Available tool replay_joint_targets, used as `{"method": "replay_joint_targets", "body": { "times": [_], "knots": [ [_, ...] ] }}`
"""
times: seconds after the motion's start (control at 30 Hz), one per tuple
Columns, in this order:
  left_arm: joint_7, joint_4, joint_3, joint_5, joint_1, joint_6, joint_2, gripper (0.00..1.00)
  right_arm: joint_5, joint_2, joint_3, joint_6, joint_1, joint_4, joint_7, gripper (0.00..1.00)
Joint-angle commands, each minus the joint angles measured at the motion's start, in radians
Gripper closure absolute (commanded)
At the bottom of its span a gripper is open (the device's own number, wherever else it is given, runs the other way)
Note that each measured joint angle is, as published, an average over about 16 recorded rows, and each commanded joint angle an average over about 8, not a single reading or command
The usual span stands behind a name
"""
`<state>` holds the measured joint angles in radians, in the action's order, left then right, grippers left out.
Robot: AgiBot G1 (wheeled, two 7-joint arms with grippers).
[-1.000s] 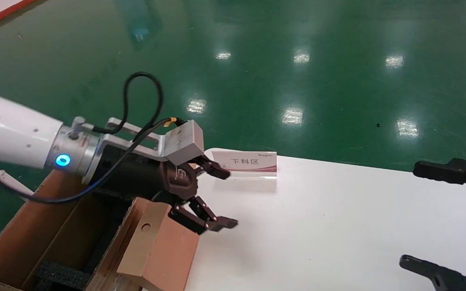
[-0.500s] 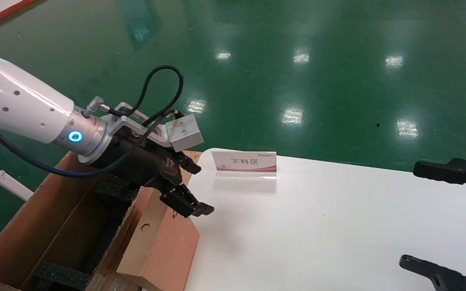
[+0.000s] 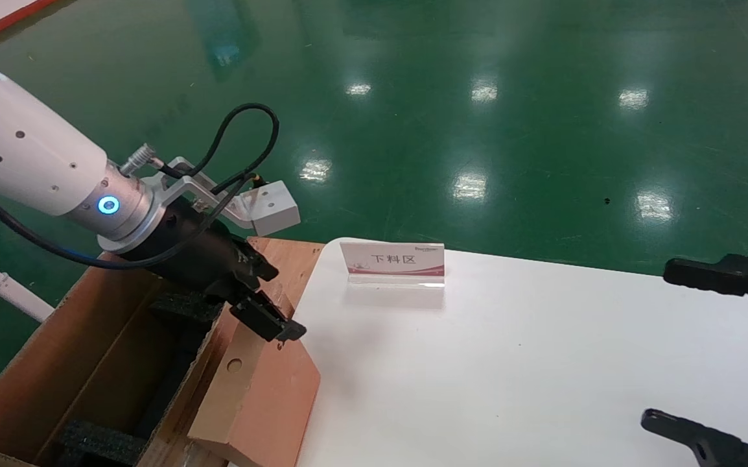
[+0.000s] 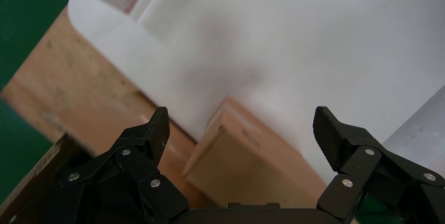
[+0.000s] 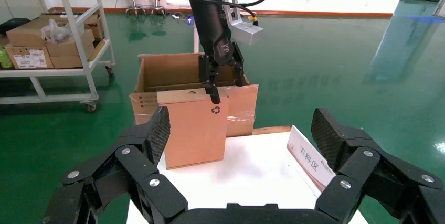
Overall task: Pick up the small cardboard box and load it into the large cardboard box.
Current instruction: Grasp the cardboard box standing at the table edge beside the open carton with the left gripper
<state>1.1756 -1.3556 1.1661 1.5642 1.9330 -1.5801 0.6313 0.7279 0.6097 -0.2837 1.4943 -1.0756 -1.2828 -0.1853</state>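
Note:
The small cardboard box [image 3: 258, 395] [image 5: 191, 127] stands upright at the left edge of the white table [image 3: 510, 363], with a recycling symbol on its face. My left gripper [image 3: 275, 299] [image 5: 221, 83] hovers open just over the box's top far end; in the left wrist view [image 4: 241, 116] the box [image 4: 246, 169] lies below the spread fingers, which grip nothing. The large cardboard box [image 3: 76, 363] [image 5: 173, 69] sits open beside the table, directly left of the small one, with black foam [image 3: 98, 441] inside. My right gripper [image 3: 685, 353] [image 5: 241, 115] stays parked open at the table's right.
A small sign with Chinese characters [image 3: 392, 259] [image 5: 309, 163] stands at the table's far edge. Green floor surrounds the table. In the right wrist view, a white shelf cart [image 5: 52, 40] loaded with cartons stands beyond the large box.
My left gripper has drawn back leftward and down, from over the table to above the small box's top beside the large box. The right arm has not moved.

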Motion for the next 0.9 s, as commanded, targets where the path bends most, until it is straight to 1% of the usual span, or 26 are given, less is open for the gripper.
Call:
{"method": "replay_joint_targets", "body": {
  "times": [0.03,0.4,0.67,0.9],
  "knots": [
    [0.021,0.0,0.042,0.004,0.029,-0.001,0.003,0.0,0.0,0.0,0.0,0.0,0.0,0.0,0.0,0.0],
    [0.155,-0.001,0.297,-0.021,0.177,-0.001,0.046,0.0,-0.001,0.0,-0.001,0.0,0.0,0.0,0.0,0.0],
    [0.221,-0.002,0.463,-0.101,0.257,0.003,0.073,0.0,-0.001,-0.001,-0.001,-0.001,0.0,0.0,0.001,0.0],
    [0.248,-0.002,0.577,-0.164,0.312,0.01,0.095,0.0,-0.001,-0.001,-0.002,-0.001,0.0,0.0,0.001,0.0]
  ]
}}
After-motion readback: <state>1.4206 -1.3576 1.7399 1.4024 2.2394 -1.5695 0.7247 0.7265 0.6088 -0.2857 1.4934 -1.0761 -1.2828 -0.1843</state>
